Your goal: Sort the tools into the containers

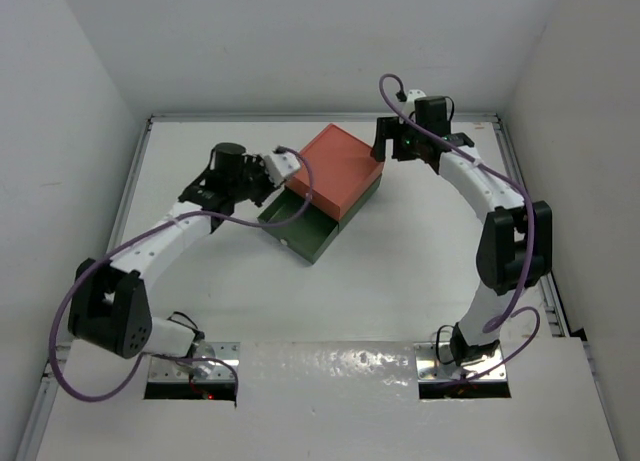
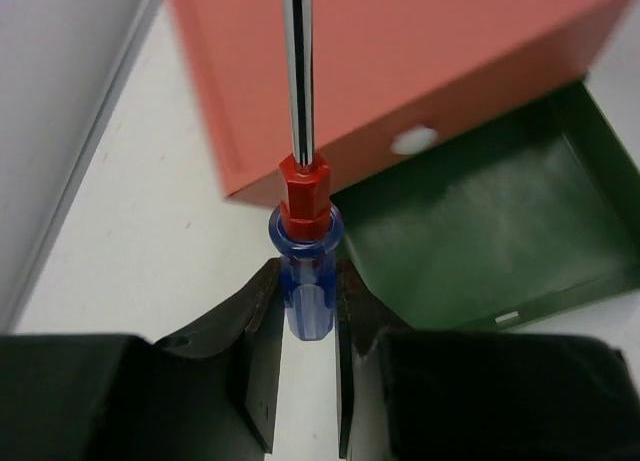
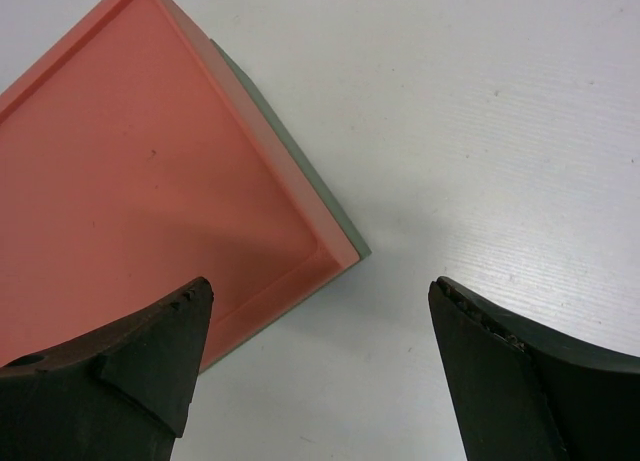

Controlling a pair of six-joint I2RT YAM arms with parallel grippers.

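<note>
left gripper [image 2: 308,286] clamped on the blue handle of the screwdriver [image 2: 304,196] | red collar and steel shaft run straight ahead, crossing the salmon-red box [image 2: 420,51] | white knob [image 2: 414,139] on its front, right of the shaft | dark green drawer [image 2: 490,221] stands pulled open beneath, right | counter [image 2: 140,241] left

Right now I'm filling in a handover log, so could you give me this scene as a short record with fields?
salmon-red box: upper container, drawer closed
green drawer: pulled open, no tool seen in the visible part
left claw: shut on screwdriver, blue handle gripped, shaft pointing away
right claw: open, holding nothing, over a corner of the salmon-red box
</note>
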